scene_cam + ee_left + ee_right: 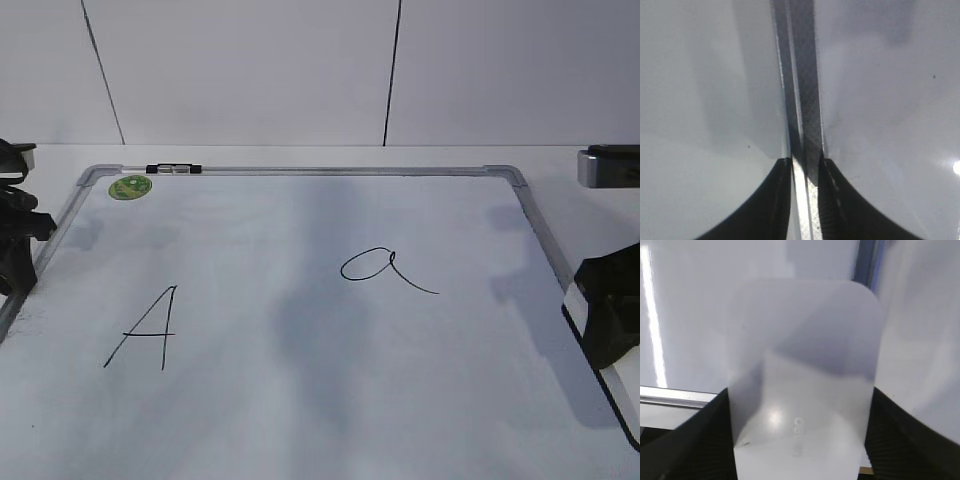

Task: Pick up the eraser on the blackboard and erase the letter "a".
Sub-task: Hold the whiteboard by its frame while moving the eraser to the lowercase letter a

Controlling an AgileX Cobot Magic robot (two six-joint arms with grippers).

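The blackboard is a white board with a silver frame (340, 171) lying flat. The cursive letter "a" (375, 266) is right of its middle. My right gripper (603, 315) is at the board's right edge, shut on the eraser (621, 386), a flat white block with a dark underside. In the right wrist view the eraser (802, 365) fills the space between the jaws (800, 440), with grey lettering on top. My left gripper (15, 250) rests at the left edge, and its jaws (805, 165) are close together over the frame (802, 100), empty.
A capital "A" (145, 330) is written at the board's left. A green round sticker (131, 186) sits in the far left corner, with a small black clip (172, 169) on the top frame. The grey part at the far right belongs to my right arm. The frame also shows in the right wrist view (675, 399).
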